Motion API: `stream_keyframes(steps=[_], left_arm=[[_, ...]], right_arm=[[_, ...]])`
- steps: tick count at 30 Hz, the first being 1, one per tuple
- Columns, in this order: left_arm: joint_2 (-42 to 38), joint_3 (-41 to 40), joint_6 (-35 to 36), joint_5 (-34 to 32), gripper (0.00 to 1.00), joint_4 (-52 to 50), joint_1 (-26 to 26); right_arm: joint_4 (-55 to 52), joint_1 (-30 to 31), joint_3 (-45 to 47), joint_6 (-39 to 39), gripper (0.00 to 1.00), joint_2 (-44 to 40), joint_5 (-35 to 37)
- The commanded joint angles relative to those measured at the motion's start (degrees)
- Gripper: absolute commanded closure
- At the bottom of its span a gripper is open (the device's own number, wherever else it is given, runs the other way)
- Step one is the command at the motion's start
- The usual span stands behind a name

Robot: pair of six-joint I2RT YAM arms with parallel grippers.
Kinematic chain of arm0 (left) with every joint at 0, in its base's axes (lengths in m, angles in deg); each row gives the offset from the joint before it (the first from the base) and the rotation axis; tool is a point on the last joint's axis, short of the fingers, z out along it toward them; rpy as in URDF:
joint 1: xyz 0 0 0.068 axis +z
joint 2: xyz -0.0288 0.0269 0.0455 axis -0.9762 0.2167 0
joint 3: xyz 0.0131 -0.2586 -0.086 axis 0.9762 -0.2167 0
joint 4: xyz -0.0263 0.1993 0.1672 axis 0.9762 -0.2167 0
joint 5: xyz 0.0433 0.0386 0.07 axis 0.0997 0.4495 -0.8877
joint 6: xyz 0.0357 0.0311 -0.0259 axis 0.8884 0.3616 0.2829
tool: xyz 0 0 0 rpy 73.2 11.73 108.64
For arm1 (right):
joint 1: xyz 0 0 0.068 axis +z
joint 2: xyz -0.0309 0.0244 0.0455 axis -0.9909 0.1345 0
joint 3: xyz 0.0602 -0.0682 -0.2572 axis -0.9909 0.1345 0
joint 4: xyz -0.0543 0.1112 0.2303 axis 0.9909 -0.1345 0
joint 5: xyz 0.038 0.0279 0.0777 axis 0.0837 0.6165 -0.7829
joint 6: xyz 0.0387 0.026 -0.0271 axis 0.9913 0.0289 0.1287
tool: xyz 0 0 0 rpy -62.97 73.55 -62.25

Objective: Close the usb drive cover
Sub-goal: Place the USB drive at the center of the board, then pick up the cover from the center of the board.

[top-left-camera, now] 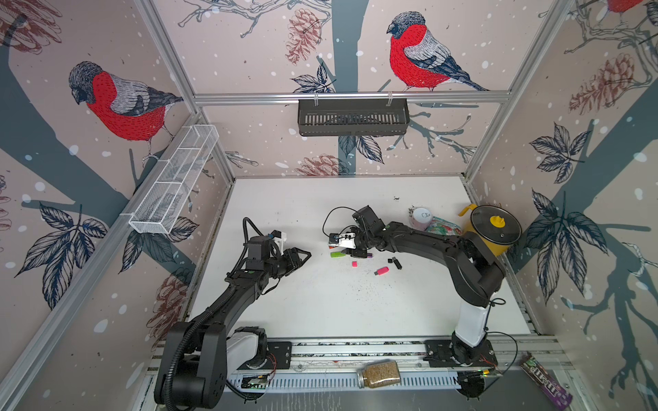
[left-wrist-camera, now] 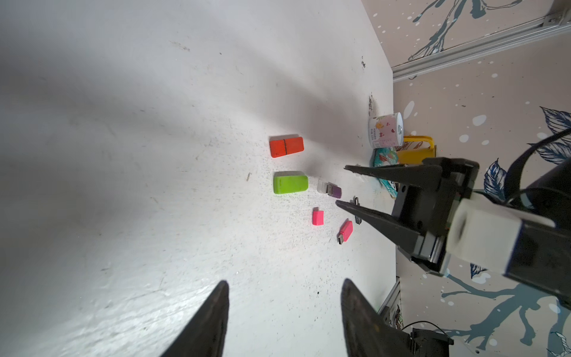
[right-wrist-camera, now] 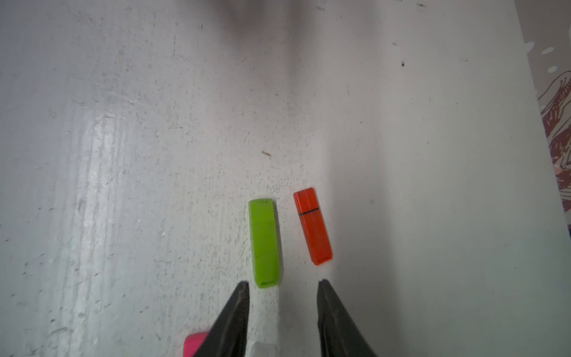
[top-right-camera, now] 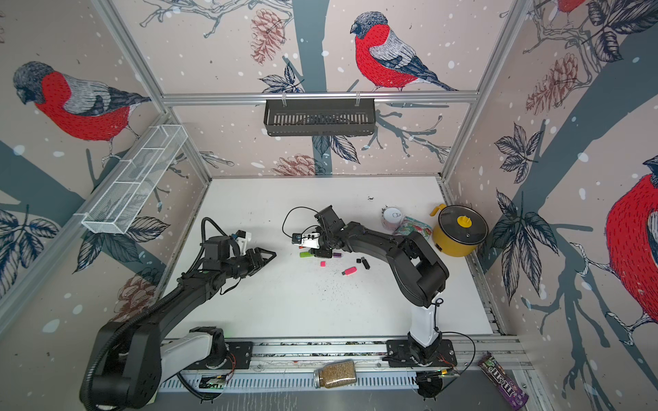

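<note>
I have the right gripper (right-wrist-camera: pixel 283 282) low over the middle of the white bench (top-left-camera: pixel 285 206), its two black fingers spread with bare bench between the tips. Just ahead of them lie a lime-green plastic USB drive (right-wrist-camera: pixel 265 244) and an orange plastic USB drive (right-wrist-camera: pixel 312 227), side by side, parallel and not touching. Both have their caps on, and the orange one shows a dark seam at the join.

Down between the finger roots I see a pale clear piece. The left wrist view shows it as the clear cap (left-wrist-camera: pixel 322 186) on a purple USB drive (left-wrist-camera: pixel 336 192). I cannot tell whether it is pushed fully home, nor whether either finger touches it.

Toward the near edge from there sits a small pink plastic cap (left-wrist-camera: pixel 317 217). Apart from it, toward the right edge, lies a pink USB drive (left-wrist-camera: pixel 346 230) of the same colour, its metal plug bare. A black USB drive (top-left-camera: pixel 397 263) lies near it, further toward the right edge.

The left gripper (left-wrist-camera: pixel 285 281) hangs left of the group, well apart from it, fingers spread and holding nothing.
</note>
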Motion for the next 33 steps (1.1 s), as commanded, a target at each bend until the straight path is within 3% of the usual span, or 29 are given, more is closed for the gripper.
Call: stream_keyframes(steps=[1, 9, 15, 24, 33], left_arm=[[0.76, 1.4, -0.22, 2.44, 0.42, 2.14, -0.01], [1.36, 1.79, -0.87, 3.67, 0.42, 3.99, -1.63], [0.3, 1.93, -2.12, 1.89, 0.42, 4.54, -7.31], [-0.17, -3.27, -10.16, 3.26, 0.42, 14.07, -8.18], [-0.69, -4.36, -11.66, 2.82, 0.42, 15.16, -8.79]], right_arm=[[2.29, -0.25, 3.44, 2.78, 0.61, -3.72, -1.11], [2.24, 0.14, 14.55, 2.3, 0.59, -10.45, 0.13], [2.78, -0.02, 18.52, 0.25, 0.59, -11.22, 1.33], [3.81, -1.41, 18.96, -2.29, 0.58, -8.68, 0.49], [3.8, -2.39, 16.68, -3.5, 0.57, -4.44, -0.86]])
